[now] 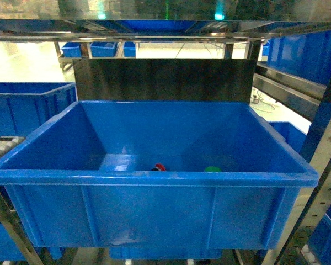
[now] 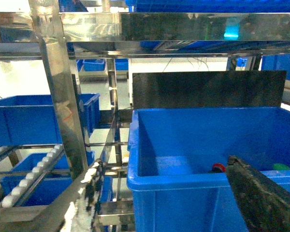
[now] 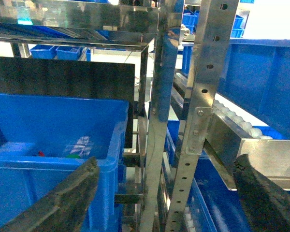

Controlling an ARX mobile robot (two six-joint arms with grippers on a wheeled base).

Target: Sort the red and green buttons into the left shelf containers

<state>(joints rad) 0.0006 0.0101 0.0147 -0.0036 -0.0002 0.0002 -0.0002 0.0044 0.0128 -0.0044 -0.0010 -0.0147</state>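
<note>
Blue central bin (image 1: 154, 176) still holds the red button (image 1: 160, 167) and green button (image 1: 212, 169); nothing sorted yet. Our right jaws stand apart, empty; our left jaws are apart and empty too.

Big bin (image 1: 154, 193) in the middle of the frame is solid bright blue. Down inside sit a red button (image 1: 160, 167) and a green button (image 1: 212, 169). Dark grey-black panel (image 1: 165, 80) behind, shiny silver racks (image 3: 203, 96), white rollers (image 2: 34, 176) lower left.
</note>
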